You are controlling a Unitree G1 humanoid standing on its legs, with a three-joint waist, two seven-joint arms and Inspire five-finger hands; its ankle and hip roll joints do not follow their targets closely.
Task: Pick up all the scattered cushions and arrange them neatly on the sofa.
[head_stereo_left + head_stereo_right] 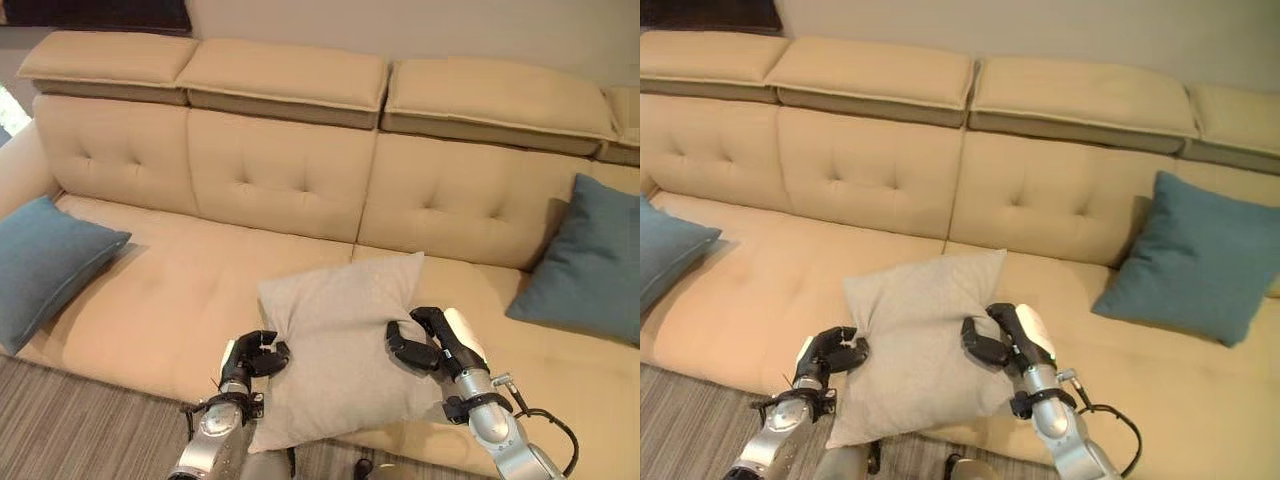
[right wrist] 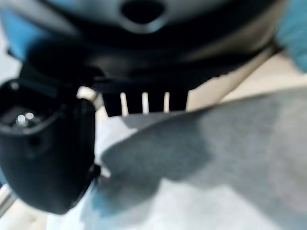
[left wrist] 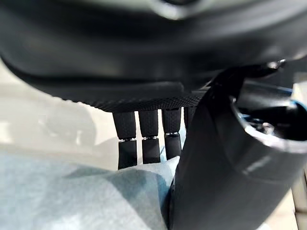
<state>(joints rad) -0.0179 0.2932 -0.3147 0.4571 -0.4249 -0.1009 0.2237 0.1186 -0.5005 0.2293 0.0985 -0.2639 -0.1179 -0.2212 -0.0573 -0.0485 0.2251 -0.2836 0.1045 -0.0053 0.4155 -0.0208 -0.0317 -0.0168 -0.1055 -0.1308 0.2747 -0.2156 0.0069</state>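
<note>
A light grey cushion [image 1: 340, 340] is held up, tilted, above the front edge of the beige sofa's seat [image 1: 170, 290], its lower corner hanging past the edge. My left hand [image 1: 252, 360] is curled on the cushion's left edge, and my right hand [image 1: 432, 342] is curled on its right edge. In the wrist views the grey cushion [image 3: 86, 196] [image 2: 216, 158] sits between thumb and fingers of each hand. A teal cushion [image 1: 45, 262] leans at the sofa's left end. Another teal cushion [image 1: 1190, 255] stands against the backrest at the right.
The sofa's tufted backrest [image 1: 290, 170] runs across the far side with padded headrests [image 1: 285, 75] on top. Striped grey carpet [image 1: 70, 430] lies in front of the sofa. Bare seat stretches between the grey cushion and each teal one.
</note>
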